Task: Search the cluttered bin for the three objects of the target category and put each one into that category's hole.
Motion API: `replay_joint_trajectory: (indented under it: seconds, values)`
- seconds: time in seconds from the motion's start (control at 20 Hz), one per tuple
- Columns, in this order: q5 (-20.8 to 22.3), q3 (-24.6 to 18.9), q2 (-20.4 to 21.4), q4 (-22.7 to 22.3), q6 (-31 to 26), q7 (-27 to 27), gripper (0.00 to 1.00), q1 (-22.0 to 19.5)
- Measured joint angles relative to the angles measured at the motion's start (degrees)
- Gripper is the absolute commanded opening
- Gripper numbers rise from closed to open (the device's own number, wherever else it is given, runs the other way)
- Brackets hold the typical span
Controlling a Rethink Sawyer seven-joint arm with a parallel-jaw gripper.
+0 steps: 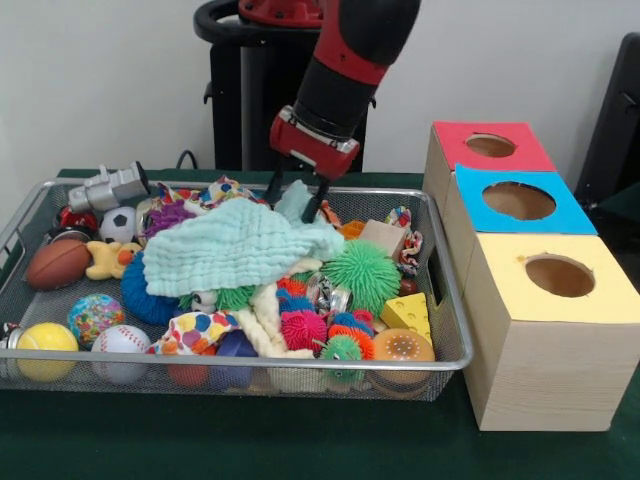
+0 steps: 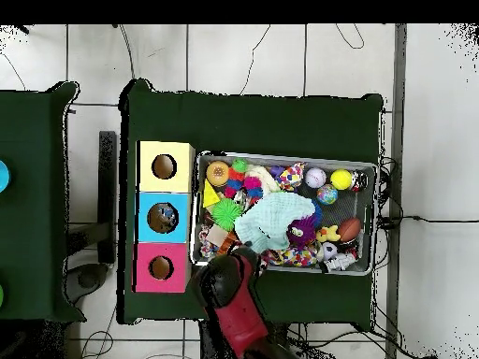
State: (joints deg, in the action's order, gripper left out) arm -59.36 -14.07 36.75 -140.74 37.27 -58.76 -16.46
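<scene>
A wire mesh bin (image 1: 452,364) is piled with toys, and a pale green cloth (image 1: 240,245) is draped over its middle. My gripper (image 1: 296,198) is at the bin's far edge, and a raised corner of the cloth is between its open fingers. Around the cloth lie a football (image 1: 57,262), a soccer ball (image 1: 120,225), a baseball (image 1: 122,344), a yellow tennis ball (image 1: 44,346), a green spiky ball (image 1: 362,273) and a cheese wedge (image 1: 408,313). In the overhead view the arm covers the gripper (image 2: 246,251) at the cloth's (image 2: 276,220) edge.
Beside the bin stands a row of wooden boxes with round holes: red top (image 1: 455,133), blue top (image 1: 472,182), yellow top (image 1: 500,262). Silver toy binoculars (image 1: 108,187) lie on the bin's far corner. Overhead, the boxes (image 2: 146,217) sit left of the bin (image 2: 281,157).
</scene>
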Motion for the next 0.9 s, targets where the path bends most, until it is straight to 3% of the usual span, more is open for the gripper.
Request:
replay_joint_trajectory:
  seconds: [0.15, 0.5, 0.7, 0.75, 0.9]
  values:
    - [5.3, 1.52, -1.71, 0.63, 0.01, -0.01, 1.0, -1.67]
    - [23.0, 4.82, -7.44, 4.48, 0.3, -0.52, 1.0, -8.21]
    - [30.21, 5.34, -9.14, 6.0, 1.71, -1.9, 1.0, -11.01]
    - [34.91, 5.51, -10.56, 7.12, 2.98, -3.28, 1.0, -12.82]
    - [39.14, 5.52, -12.1, 8.44, 4.29, -4.82, 1.0, -14.47]
